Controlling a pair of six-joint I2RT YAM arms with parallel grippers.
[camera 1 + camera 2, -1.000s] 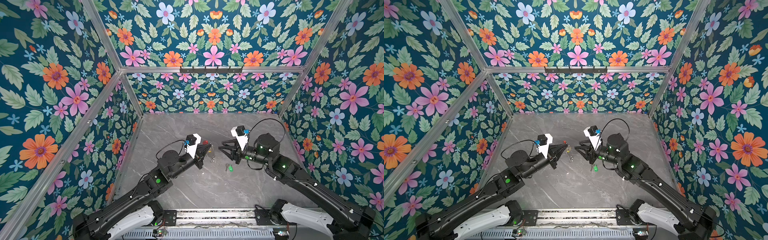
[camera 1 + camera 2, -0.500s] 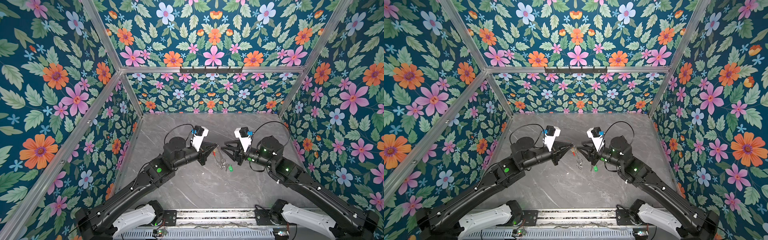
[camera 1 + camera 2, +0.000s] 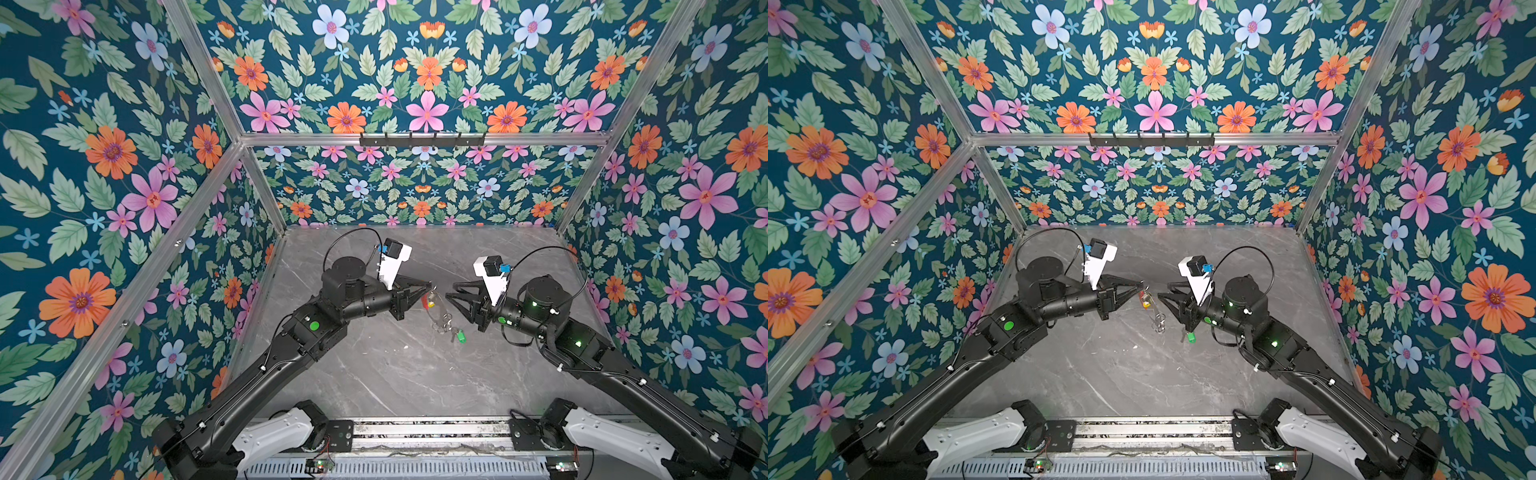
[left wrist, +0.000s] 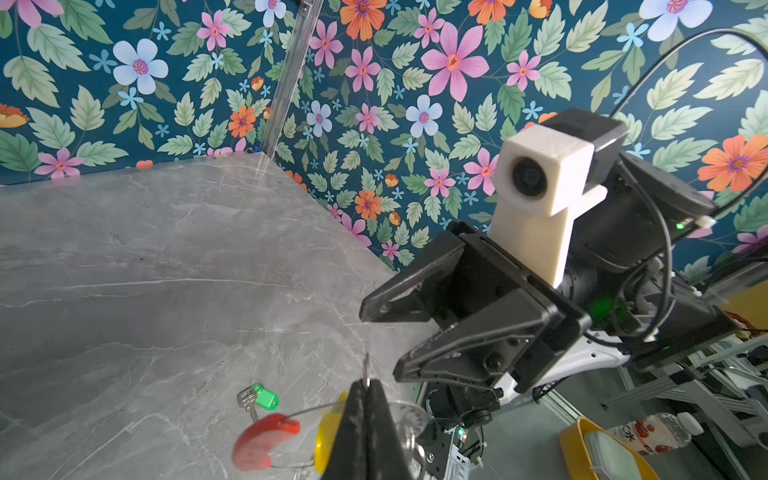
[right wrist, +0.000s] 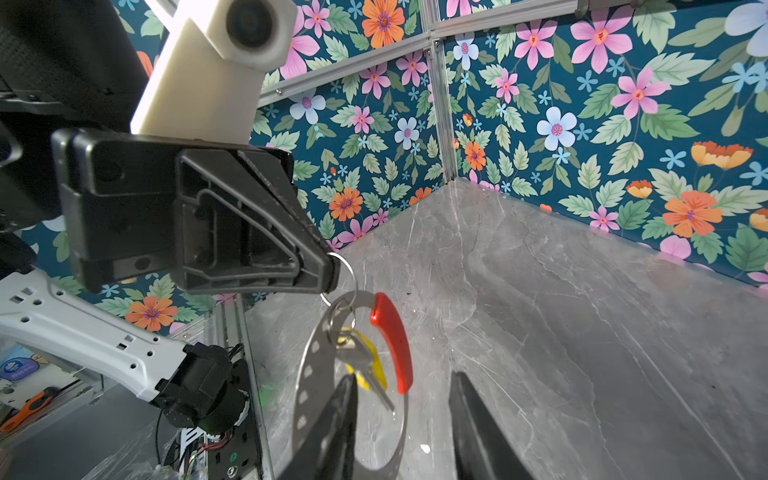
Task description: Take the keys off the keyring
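My left gripper is shut on a small silver ring at the top of the keyring. The grey wire loop hangs in the air with its red sleeve near the top. The yellow-headed key dangles from it. The green-headed key lies apart on the table. My right gripper stands open just in front of the hanging loop, holding nothing.
Grey marble table is enclosed by floral walls. A black hook rail runs along the back wall. A metal base rail lies at the front edge. A yellow bin sits off the table.
My left arm has raised and swung its wrist, carrying the keyring a little to the right so it hangs free. The right gripper has shifted slightly. The green key has not moved.
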